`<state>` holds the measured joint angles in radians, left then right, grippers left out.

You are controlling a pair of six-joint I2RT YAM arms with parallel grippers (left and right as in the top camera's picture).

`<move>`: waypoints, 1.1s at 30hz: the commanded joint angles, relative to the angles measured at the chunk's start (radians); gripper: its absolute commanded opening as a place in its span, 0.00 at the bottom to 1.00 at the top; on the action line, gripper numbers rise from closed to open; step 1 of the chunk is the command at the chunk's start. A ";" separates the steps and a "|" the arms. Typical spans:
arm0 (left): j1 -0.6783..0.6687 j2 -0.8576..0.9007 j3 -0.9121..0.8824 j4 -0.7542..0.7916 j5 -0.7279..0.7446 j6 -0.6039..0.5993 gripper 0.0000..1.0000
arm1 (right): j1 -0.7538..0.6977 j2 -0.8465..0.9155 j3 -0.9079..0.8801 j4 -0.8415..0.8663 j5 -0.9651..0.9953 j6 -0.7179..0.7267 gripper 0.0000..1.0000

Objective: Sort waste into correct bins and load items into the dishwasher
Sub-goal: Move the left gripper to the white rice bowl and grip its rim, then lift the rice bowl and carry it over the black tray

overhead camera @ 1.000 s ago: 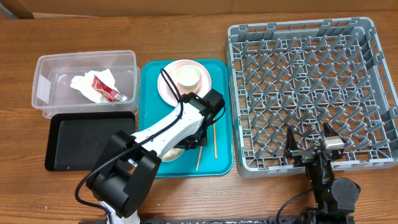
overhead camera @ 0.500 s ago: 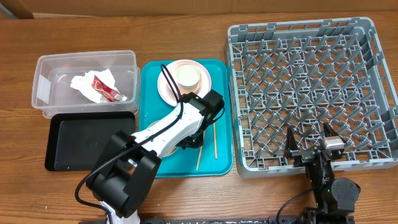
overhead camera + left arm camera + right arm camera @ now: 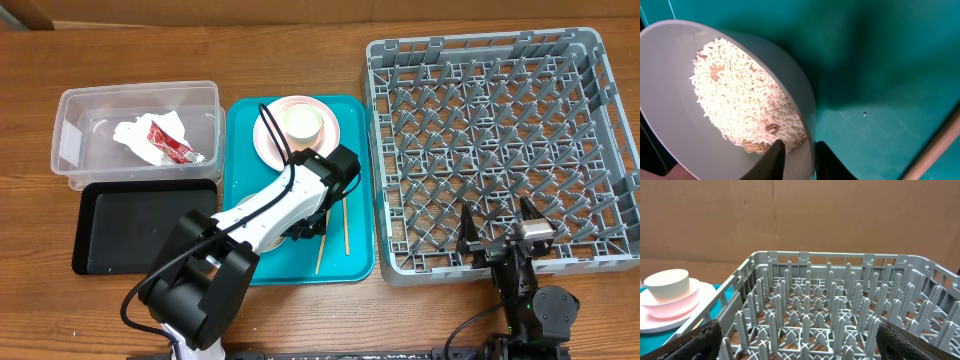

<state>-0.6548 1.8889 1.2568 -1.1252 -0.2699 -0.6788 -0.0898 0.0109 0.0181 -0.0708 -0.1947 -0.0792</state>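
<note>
Down at the near end of the teal plastic tray (image 3: 240, 180), the left end effector (image 3: 799, 156) has its fingers part open around the rim of a round white bowl (image 3: 670, 110). One finger (image 3: 771, 161) is inside, against a heap of whitish rice grains (image 3: 745, 100), and the other is outside, over the tray floor. From above, the black-and-white arm behind it hides most of the bowl. Just to the right, a pair of thin wooden chopsticks (image 3: 344, 228) lies flat on the tray. At the tray's far end sits a round pale pink plate (image 3: 268, 140) with a small white cup (image 3: 302, 122) standing on it. Left of the tray, a clear rectangular plastic tub (image 3: 70, 150) holds a crumpled white paper napkin (image 3: 132, 132) and a small red-and-white sauce packet (image 3: 172, 146). A shallow black rectangular tray (image 3: 130, 225) lies just in front of the tub. Over on the right of the wooden table (image 3: 300, 60), the right end effector (image 3: 497, 238) hangs with its fingers spread wide, holding nothing, above the near wall of the large square grey plastic dish rack (image 3: 480, 130).
</note>
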 commanded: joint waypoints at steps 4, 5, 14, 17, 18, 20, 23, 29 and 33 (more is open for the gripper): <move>0.001 -0.004 -0.003 0.000 -0.010 -0.006 0.25 | 0.005 -0.008 -0.010 0.006 -0.002 -0.004 1.00; 0.001 -0.004 -0.003 0.001 -0.010 -0.006 0.25 | 0.005 -0.008 -0.010 0.006 -0.002 -0.004 1.00; 0.021 -0.004 -0.003 0.004 0.023 0.066 0.20 | 0.005 -0.008 -0.010 0.006 -0.001 -0.004 1.00; 0.048 -0.004 -0.003 0.008 0.084 0.102 0.17 | 0.005 -0.008 -0.010 0.006 -0.002 -0.004 1.00; 0.058 -0.004 -0.003 0.012 0.101 0.114 0.15 | 0.005 -0.008 -0.010 0.006 -0.002 -0.004 1.00; 0.078 -0.004 -0.003 0.020 0.127 0.131 0.13 | 0.005 -0.008 -0.010 0.006 -0.001 -0.004 1.00; 0.115 -0.004 -0.003 0.032 0.169 0.163 0.08 | 0.005 -0.008 -0.010 0.006 -0.002 -0.004 1.00; 0.135 -0.004 -0.003 0.034 0.185 0.163 0.09 | 0.005 -0.008 -0.010 0.006 -0.002 -0.004 1.00; 0.135 -0.004 -0.003 0.037 0.185 0.163 0.04 | 0.005 -0.008 -0.010 0.006 -0.001 -0.004 1.00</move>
<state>-0.5217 1.8889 1.2568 -1.0912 -0.1043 -0.5377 -0.0898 0.0109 0.0181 -0.0711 -0.1947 -0.0792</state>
